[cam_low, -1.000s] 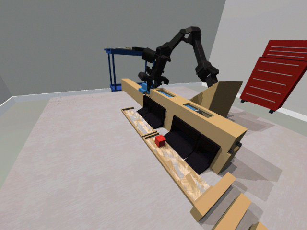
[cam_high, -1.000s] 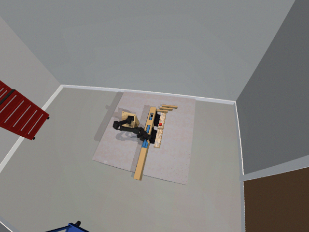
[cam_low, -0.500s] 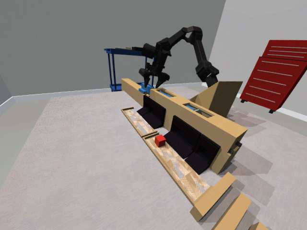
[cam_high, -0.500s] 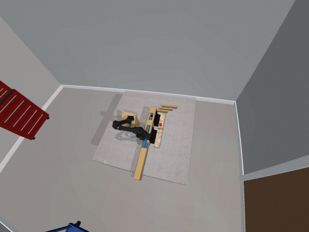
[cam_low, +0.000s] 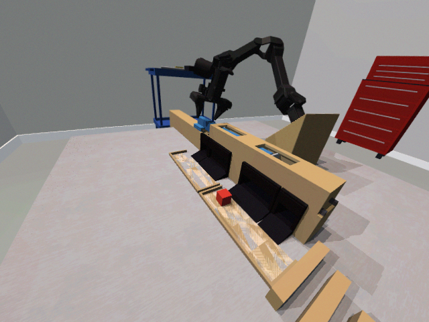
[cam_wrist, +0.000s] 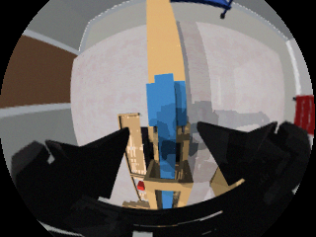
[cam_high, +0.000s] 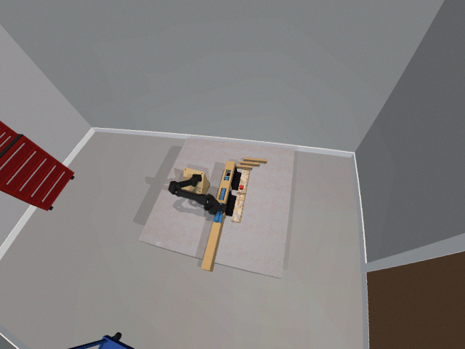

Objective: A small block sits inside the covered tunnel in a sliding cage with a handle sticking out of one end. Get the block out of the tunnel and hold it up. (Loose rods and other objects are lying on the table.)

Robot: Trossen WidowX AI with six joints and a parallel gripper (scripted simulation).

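1 small red block (cam_high: 241, 187) (cam_low: 223, 196) (cam_wrist: 141, 186) sits outside the wooden tunnel (cam_high: 230, 166) (cam_low: 322, 174) (cam_wrist: 168, 185), in the shallow tray (cam_high: 245, 176) (cam_low: 238, 223) alongside it, near the end that meets the 2nd tray (cam_high: 237, 211) (cam_low: 194, 171) (cam_wrist: 134, 153). The gripper (cam_high: 221, 209) (cam_low: 207, 117) (cam_wrist: 164, 128) is spread wide with nothing between its 2 fingers, which point down above the blue piece (cam_high: 217, 217) (cam_low: 205, 121) (cam_wrist: 160, 96) at the tunnel's end. A long wooden bar (cam_high: 212, 246) (cam_low: 185, 120) (cam_wrist: 165, 54) runs on beyond that blue piece. Blue also shows through 2 openings in the tunnel's top. Black ramps (cam_high: 236, 179) (cam_low: 216, 168) stand between tunnel and trays, and 3 loose rods (cam_high: 255, 160) (cam_low: 299, 274) lie by the tunnel's other end
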